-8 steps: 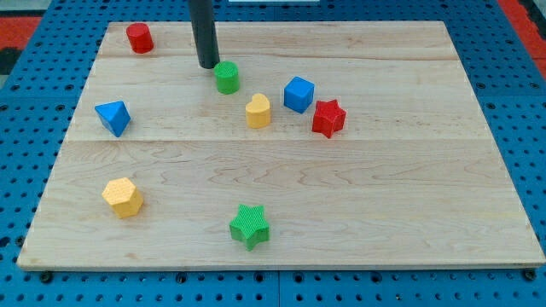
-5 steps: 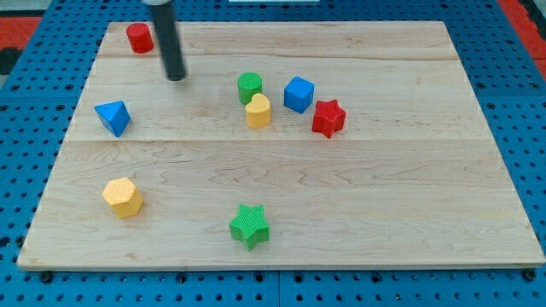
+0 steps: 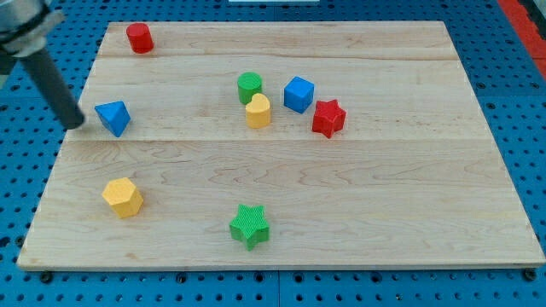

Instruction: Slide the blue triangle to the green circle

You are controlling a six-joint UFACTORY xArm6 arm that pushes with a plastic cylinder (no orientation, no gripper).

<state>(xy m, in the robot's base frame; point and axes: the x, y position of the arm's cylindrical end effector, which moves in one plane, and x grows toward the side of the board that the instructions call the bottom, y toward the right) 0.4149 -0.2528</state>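
The blue triangle (image 3: 113, 117) lies on the wooden board at the view's left. The green circle (image 3: 249, 85) stands near the board's upper middle, touching the yellow heart (image 3: 258, 111) just below it. My tip (image 3: 75, 123) is on the board just left of the blue triangle, a small gap away from it. The rod leans up toward the view's top left.
A blue cube (image 3: 299, 94) and a red star (image 3: 328, 118) sit right of the green circle. A red cylinder (image 3: 140, 37) is at the top left, a yellow hexagon (image 3: 123, 197) at the lower left, a green star (image 3: 249, 226) at the bottom middle.
My tip moved from beside the green circle leftward and down to the left of the blue triangle. The green circle shifted right and down against the yellow heart.
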